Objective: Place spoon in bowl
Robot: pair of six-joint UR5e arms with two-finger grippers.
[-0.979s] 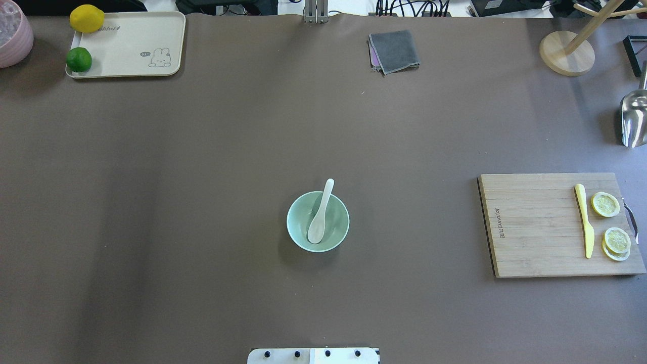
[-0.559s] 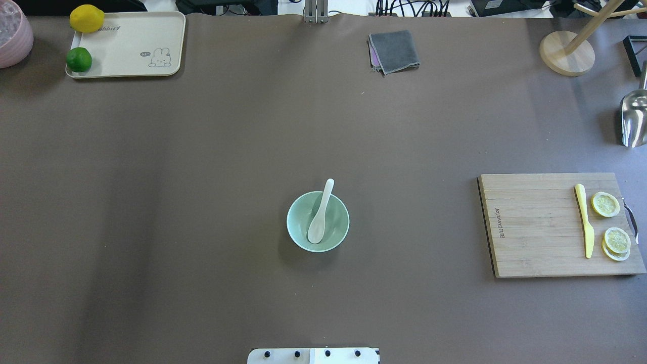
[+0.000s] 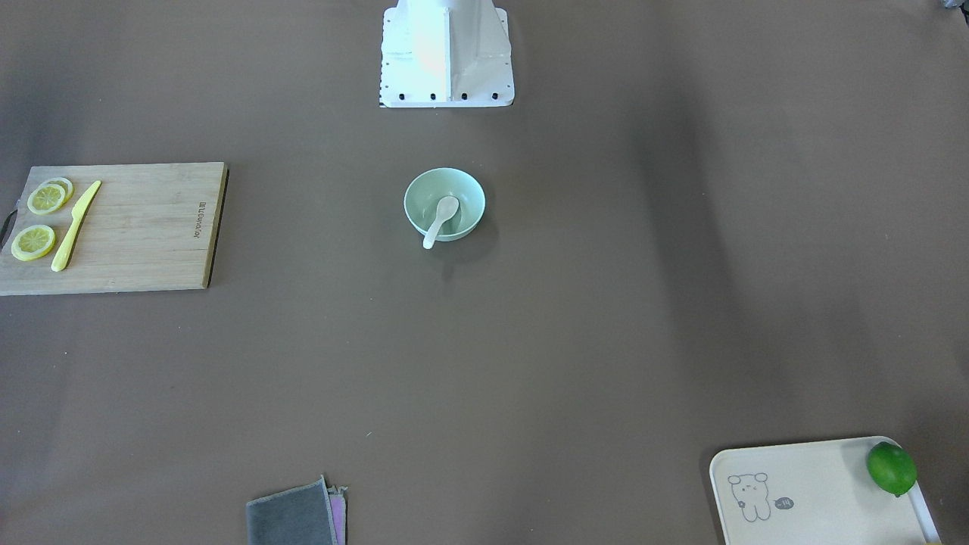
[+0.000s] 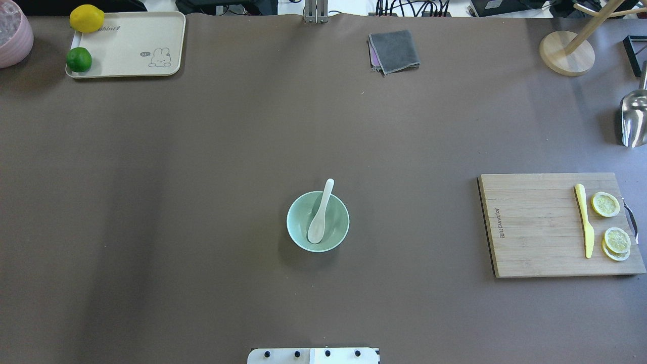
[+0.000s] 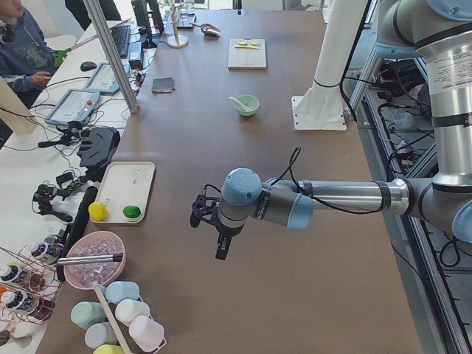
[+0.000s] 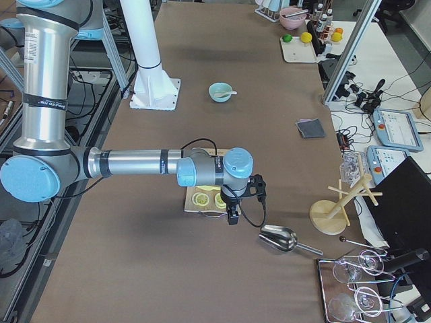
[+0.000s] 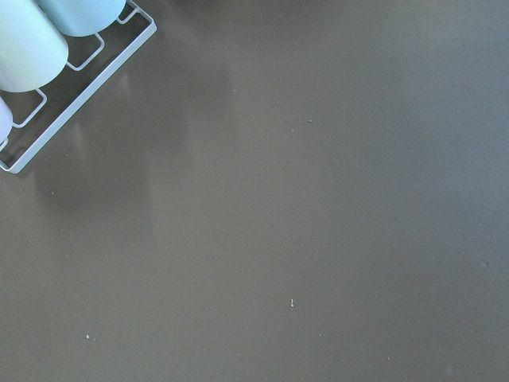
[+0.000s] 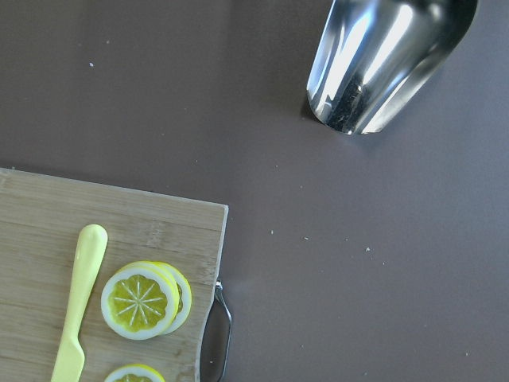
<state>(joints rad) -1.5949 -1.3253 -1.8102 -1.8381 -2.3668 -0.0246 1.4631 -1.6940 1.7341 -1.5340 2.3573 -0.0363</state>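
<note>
Taking the overhead view as a clock face centred on the bowl (image 4: 337, 225), the robot's base plate (image 4: 313, 356) lies nearest, at six o'clock. The bowl sits mid-table, and the spoon (image 4: 322, 210) is in it: the scoop rests on the bottom and the handle leans out over the far rim toward about one o'clock. Out at three o'clock lies a cutting board (image 4: 530, 227) with a yellow knife (image 4: 585, 222) and lemon slices (image 4: 605, 204). Farther off are a folded grey cloth (image 4: 394, 50) at one o'clock and a tray (image 4: 126, 50) with a lime (image 4: 79, 59) at ten o'clock. Neither arm is near the bowl. The left gripper (image 5: 220, 249) hangs over bare table at the left end, and the right gripper (image 6: 234, 214) hangs over the outer edge of the cutting board. Both show only in the side views, so I cannot tell whether their fingers are spread or pressed together; neither appears to carry anything. I judge the placing step finished and the task complete. The next move calls for little more than keeping both arms clear, since a knock to the overhanging handle could tip the spoon out.
</note>
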